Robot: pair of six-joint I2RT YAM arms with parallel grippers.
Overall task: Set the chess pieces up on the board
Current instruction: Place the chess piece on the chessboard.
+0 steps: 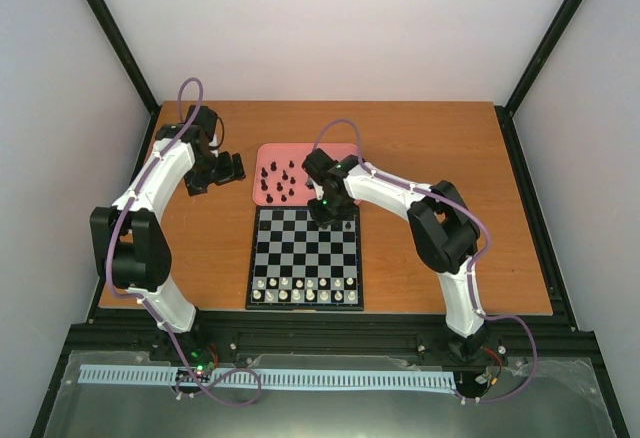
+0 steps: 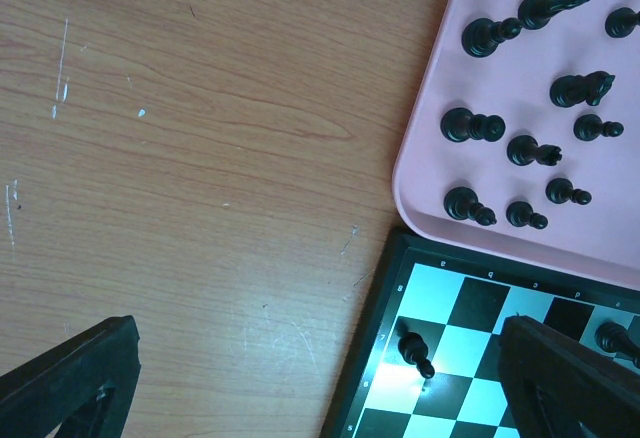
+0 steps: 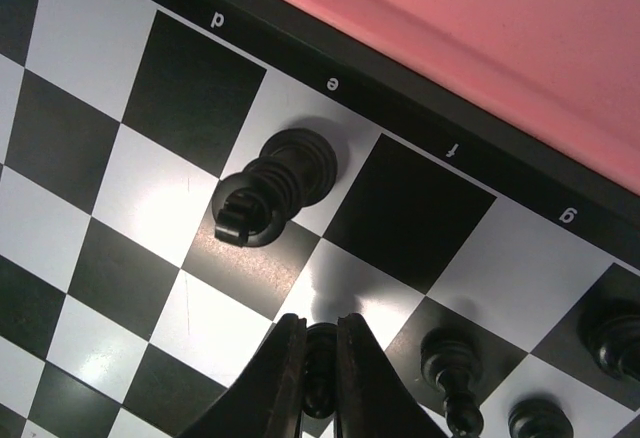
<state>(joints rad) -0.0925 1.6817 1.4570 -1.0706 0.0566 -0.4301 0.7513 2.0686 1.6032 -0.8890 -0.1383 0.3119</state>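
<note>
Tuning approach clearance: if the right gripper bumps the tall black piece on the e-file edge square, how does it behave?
Likely tips easily: the tall black piece stands high over a small round base. Once down it would probably roll, being round. It looks rigid, so the right gripper would shove it rather than bend it.

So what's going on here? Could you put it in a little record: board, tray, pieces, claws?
Board: square black-and-silver chequered chessboard on the wooden table
White pieces: tiny white chess figures filling the two near rows
Tray: plain pink rectangular tray beyond the board, holding loose tiny black chess figures
Black on board: a few, including a tall black piece on square e
Left gripper: open, empty, over the table beside the tray
Right gripper: shut on one black figure above the far rows
</note>
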